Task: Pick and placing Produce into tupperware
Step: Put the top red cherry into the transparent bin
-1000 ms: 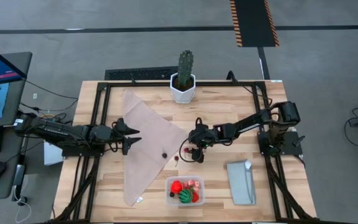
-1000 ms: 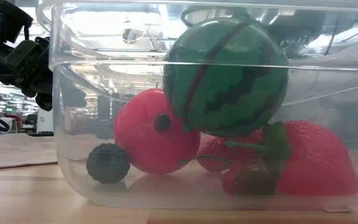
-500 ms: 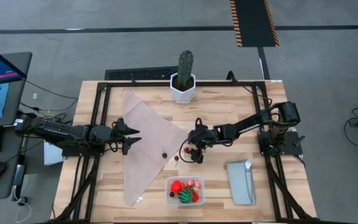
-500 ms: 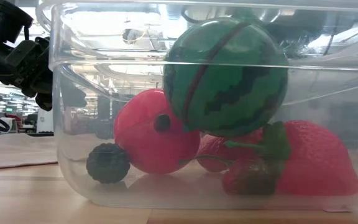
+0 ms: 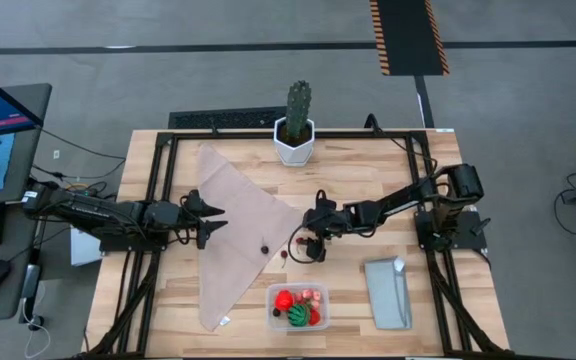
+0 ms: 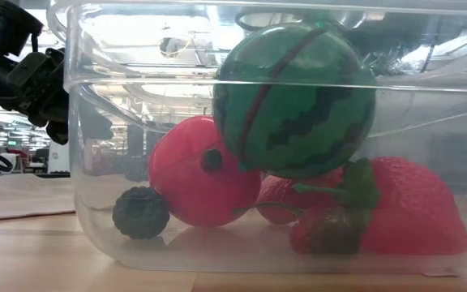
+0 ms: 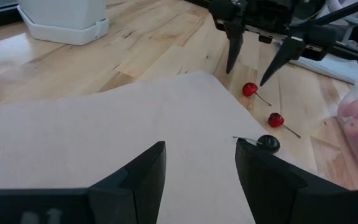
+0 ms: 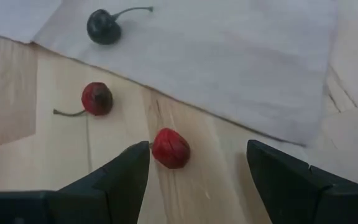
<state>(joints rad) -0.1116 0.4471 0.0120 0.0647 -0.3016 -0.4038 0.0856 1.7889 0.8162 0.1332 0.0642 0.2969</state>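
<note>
The produce still outside lies at mid-table: a red cherry [image 8: 170, 148] and a second red cherry [image 8: 96, 99] on the bare wood, and a dark cherry [image 8: 103, 27] on the beige cloth [image 5: 240, 232]. My right gripper [image 5: 308, 246] is open and slants down, a finger on either side of the first red cherry [image 7: 249, 89], just above it and not touching. The tupperware [image 5: 299, 306] stands near the front edge. It holds a green striped ball [image 6: 294, 97], strawberries [image 6: 404, 211], a red fruit [image 6: 201, 182] and a dark berry [image 6: 140, 212]. My left gripper [image 5: 208, 218] waits open at the cloth's left edge.
A cactus in a white pot [image 5: 296, 128] stands at the far edge. The grey-blue lid [image 5: 388, 293] lies right of the tub. A black frame [image 5: 158, 160] runs around the tabletop. Bare wood shows between the cherries and the tub.
</note>
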